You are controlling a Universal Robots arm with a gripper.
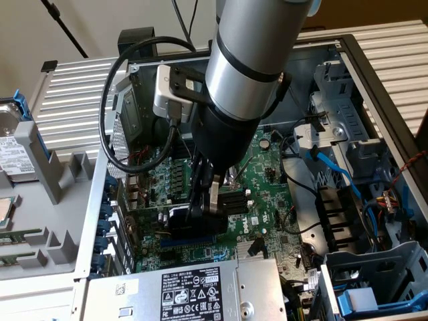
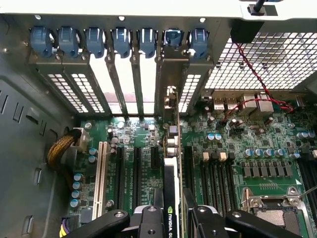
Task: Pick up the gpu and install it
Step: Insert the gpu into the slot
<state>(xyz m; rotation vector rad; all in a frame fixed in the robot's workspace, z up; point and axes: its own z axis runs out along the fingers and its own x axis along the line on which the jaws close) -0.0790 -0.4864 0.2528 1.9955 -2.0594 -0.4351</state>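
Green-and-black gpu clamped edge-up in gripper, directly below fingers, long axis pointing toward rear slot brackets of case, over motherboard slots.

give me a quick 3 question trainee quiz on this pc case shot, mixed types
1. True or false: the gripper is shut on the graphics card.
2. The card stands: A) flat on the power supply B) on edge over the motherboard slots C) outside the case.
3. Fill in: the card's metal bracket end points toward the row of ____ clips at the case's rear wall.

Key: 1 true; 2 B; 3 blue
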